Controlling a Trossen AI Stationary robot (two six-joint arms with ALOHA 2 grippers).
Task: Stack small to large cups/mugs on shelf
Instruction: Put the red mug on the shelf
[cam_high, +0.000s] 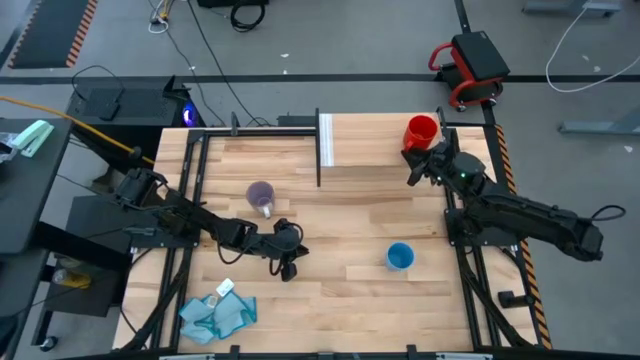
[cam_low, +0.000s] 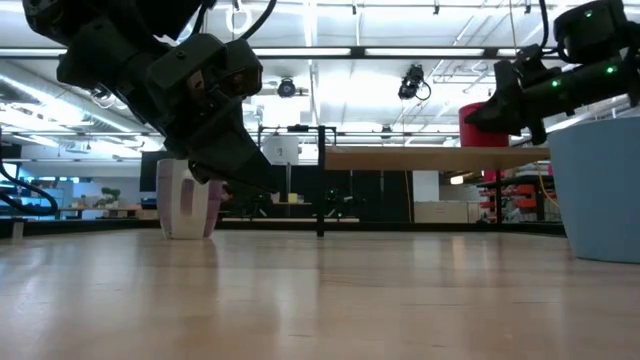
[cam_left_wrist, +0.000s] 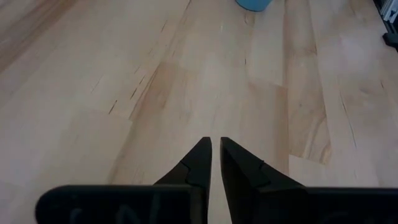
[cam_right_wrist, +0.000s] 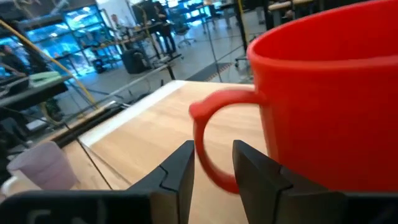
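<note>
Up on the shelf (cam_high: 380, 140), the right gripper (cam_right_wrist: 211, 163) had its jaws parted with a plain gap between them, the fingertips flanking the lower part of the red mug's (cam_right_wrist: 323, 93) handle loop without clamping it. That mug stood upright near the shelf's right end, away from the white panel (cam_high: 325, 140). The left gripper (cam_left_wrist: 216, 155) hovered low over the bare tabletop (cam_high: 340, 215) near its middle, jaws drawn narrow with only a thin slit between the fingertips and nothing in them. Just behind that arm stood the translucent purple-grey mug (cam_high: 261, 196), upright on the tabletop to the left of the shelf. The light-blue cup (cam_high: 400, 257) sat upright on the tabletop, well apart from the other two. A crumpled blue cloth (cam_high: 215, 315) lay at the near left corner.
</note>
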